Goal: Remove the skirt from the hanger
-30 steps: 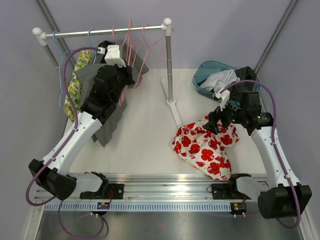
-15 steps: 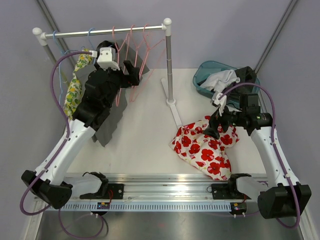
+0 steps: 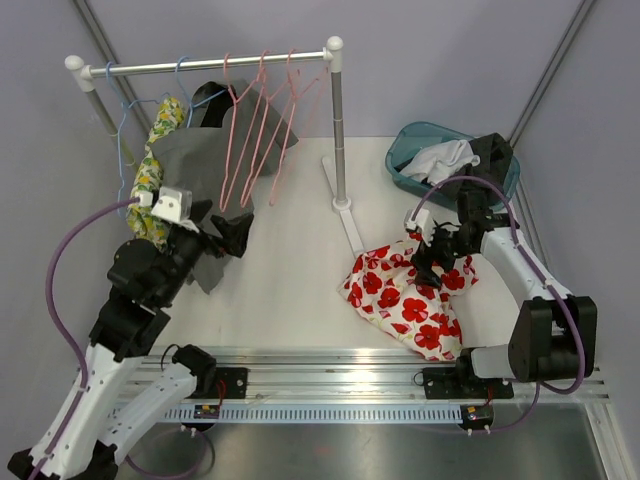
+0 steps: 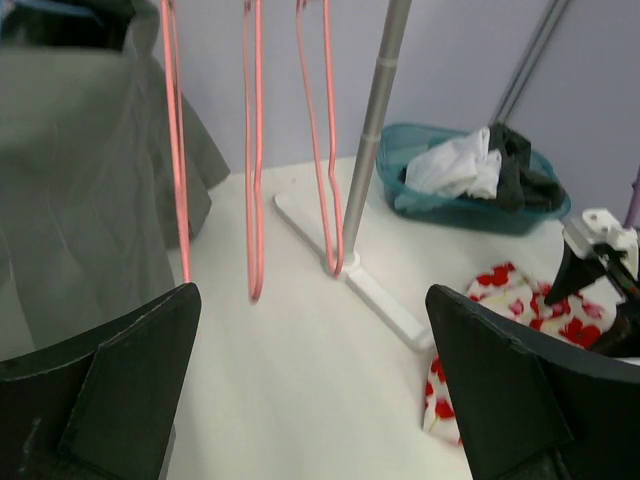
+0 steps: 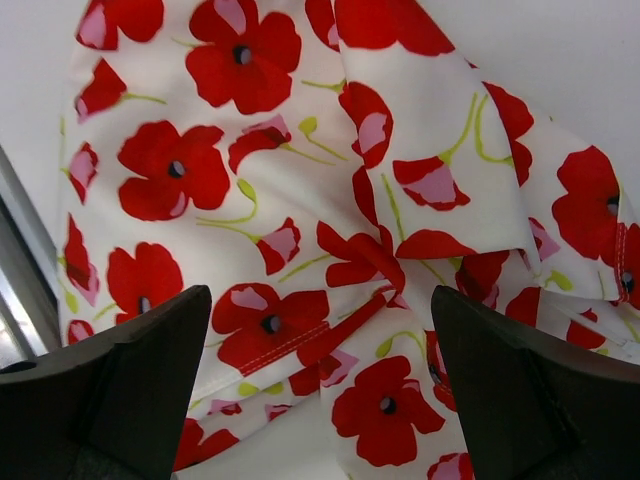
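Observation:
A grey skirt hangs on the rack's left part, beside a yellow-flowered garment; it also fills the left of the left wrist view as grey cloth. Three pink hangers hang bare. My left gripper stands open and empty, in front of the grey skirt's lower part, apart from it. A white skirt with red poppies lies crumpled on the table. My right gripper hovers open just over it, with nothing between its fingers.
The rack's upright post and its white foot stand mid-table. A teal basket with white and dark clothes sits at the back right. Blue hangers hang at the rail's left end.
My left gripper has opened and the left arm has pulled back from the rack towards the near left. The grey skirt stays hanging. The right gripper has shifted slightly over the poppy skirt.

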You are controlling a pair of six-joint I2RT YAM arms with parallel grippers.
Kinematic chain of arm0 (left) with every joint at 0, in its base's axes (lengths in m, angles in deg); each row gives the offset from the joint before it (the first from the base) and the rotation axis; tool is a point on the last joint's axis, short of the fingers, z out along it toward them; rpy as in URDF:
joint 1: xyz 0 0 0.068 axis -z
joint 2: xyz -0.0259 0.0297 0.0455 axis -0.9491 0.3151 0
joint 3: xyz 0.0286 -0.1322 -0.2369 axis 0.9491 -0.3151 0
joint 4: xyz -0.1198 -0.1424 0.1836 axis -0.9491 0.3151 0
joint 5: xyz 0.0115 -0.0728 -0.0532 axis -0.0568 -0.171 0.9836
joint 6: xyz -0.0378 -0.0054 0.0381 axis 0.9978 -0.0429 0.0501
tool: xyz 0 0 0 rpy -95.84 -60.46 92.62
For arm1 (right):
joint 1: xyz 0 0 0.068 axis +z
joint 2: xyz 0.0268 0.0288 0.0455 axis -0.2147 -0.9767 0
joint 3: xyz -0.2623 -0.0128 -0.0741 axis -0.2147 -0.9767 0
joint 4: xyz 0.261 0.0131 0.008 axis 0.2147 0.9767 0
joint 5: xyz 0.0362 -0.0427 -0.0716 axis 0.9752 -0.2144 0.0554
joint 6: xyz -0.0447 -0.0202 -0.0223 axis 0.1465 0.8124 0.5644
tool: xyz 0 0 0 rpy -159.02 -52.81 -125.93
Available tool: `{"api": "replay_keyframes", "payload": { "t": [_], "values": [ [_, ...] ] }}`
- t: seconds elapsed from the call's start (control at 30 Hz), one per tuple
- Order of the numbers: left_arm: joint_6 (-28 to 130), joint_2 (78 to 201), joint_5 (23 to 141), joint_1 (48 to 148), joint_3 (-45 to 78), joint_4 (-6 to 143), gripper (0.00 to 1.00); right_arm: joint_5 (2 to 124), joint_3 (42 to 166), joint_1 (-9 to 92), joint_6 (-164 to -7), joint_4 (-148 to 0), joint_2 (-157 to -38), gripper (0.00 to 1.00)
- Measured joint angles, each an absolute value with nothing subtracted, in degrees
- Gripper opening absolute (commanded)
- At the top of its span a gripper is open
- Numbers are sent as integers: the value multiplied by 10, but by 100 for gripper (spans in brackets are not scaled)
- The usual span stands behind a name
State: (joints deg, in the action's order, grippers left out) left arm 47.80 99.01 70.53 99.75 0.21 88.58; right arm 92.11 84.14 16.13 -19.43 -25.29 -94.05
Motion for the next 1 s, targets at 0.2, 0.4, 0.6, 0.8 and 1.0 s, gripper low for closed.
{"api": "replay_keyframes", "payload": {
  "t": [0.2, 0.4, 0.6, 0.8, 1.0],
  "values": [
    [480, 877, 716, 998, -82, 939, 99, 906, 818, 161, -60, -270, -949, 99],
    [498, 828, 720, 998, -114, 956, 99, 897, 843, 166, 17, -304, -1038, 99],
    [513, 805, 722, 998, -131, 967, 99, 875, 845, 189, 40, -335, -1123, 60],
    [518, 785, 721, 998, -138, 980, 99, 888, 880, 207, 5, -305, -1132, 0],
    [522, 776, 721, 998, -143, 982, 99, 897, 961, 205, -99, -260, -1129, 0]
  ]
}}
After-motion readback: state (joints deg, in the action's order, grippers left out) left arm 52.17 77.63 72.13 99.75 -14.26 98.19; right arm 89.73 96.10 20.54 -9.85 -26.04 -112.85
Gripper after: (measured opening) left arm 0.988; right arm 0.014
